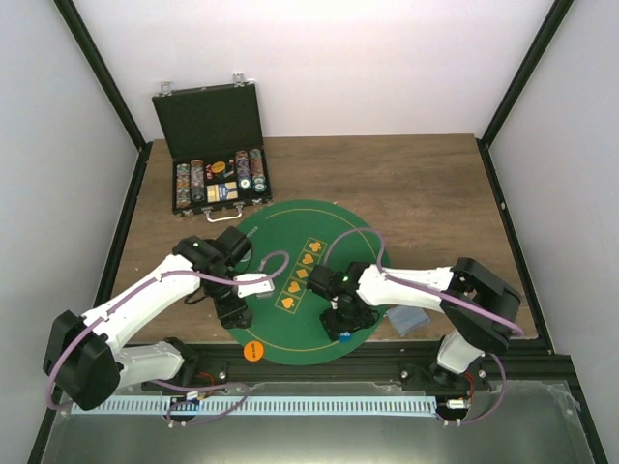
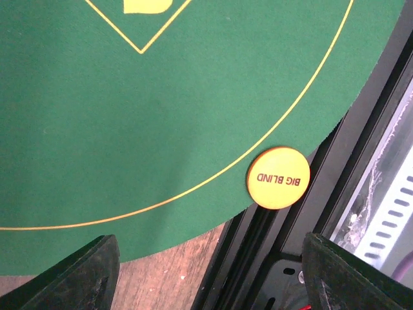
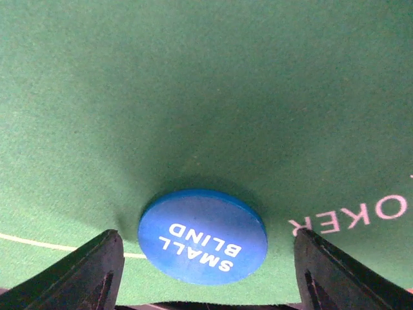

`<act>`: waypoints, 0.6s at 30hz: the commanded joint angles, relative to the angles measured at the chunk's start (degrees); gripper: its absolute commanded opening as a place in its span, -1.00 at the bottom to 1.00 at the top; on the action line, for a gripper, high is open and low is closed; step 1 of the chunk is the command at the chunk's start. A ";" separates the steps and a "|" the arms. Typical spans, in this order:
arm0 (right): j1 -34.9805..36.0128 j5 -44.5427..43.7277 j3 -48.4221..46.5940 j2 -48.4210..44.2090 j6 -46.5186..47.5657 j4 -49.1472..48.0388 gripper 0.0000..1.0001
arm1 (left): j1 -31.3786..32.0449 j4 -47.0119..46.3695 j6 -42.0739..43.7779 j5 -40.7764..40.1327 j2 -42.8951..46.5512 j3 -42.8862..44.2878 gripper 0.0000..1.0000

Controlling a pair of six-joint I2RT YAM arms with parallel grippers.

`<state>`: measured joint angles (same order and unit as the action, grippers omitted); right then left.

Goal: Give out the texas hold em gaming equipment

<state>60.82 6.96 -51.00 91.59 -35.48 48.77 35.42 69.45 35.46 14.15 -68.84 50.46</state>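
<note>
A blue disc marked SMALL BLIND [image 3: 202, 236] lies on the green felt mat [image 3: 193, 77] between the fingers of my right gripper [image 3: 205, 265], which is open, with a gap on each side of the disc. In the top view this disc [image 1: 344, 335] sits near the mat's front edge under the right gripper [image 1: 342, 324]. An orange disc marked BIG BLIND [image 2: 279, 177] lies half on the mat's front-left edge, half on the black rail; it also shows in the top view [image 1: 252, 350]. My left gripper [image 2: 210, 274] is open and empty, hovering short of it; in the top view it [image 1: 235, 311] is above the mat's left edge.
A grey-blue cloth [image 1: 406, 321] lies on the wood right of the mat [image 1: 290, 217]. The open black case [image 1: 218, 184] with rows of chips stands at the back left. A black rail [image 1: 319, 367] runs along the table's front edge.
</note>
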 commanded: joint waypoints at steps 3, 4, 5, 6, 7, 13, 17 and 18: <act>2.27 -1.46 -1.21 4.19 -0.64 1.89 0.34 | 0.27 -3.30 -2.89 -2.39 1.09 -0.94 0.58; 2.43 -1.55 -1.35 4.47 -0.64 2.12 0.29 | 0.21 -4.16 -3.50 -3.73 0.97 -1.08 0.58; 2.54 -1.57 -1.46 4.63 -0.64 2.32 0.24 | 0.25 -4.87 -4.13 -5.21 0.92 -1.21 0.57; 2.59 -1.50 -1.62 4.72 -0.64 2.44 0.18 | 0.11 -5.58 -4.64 -6.54 0.76 -1.30 0.57; 2.63 -1.32 -1.76 4.69 -0.64 2.48 0.12 | -0.14 -6.16 -4.96 -7.80 0.47 -1.28 0.57; 2.58 -1.69 -2.87 4.46 -0.11 2.68 -0.07 | -7.61 -9.51 -5.95 -9.03 -3.23 0.78 0.56; 2.64 -2.04 -4.72 5.33 1.34 2.31 -0.14 | -13.30 -13.19 -8.23 -9.23 -7.33 3.40 0.53; 2.63 -2.18 -5.22 5.69 1.67 2.29 -0.16 | -14.54 -13.96 -8.71 -9.23 -8.41 3.96 0.52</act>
<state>62.28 3.73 -54.11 95.07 -35.20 52.62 24.88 60.40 29.56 6.02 -74.13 51.24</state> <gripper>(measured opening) 0.505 0.768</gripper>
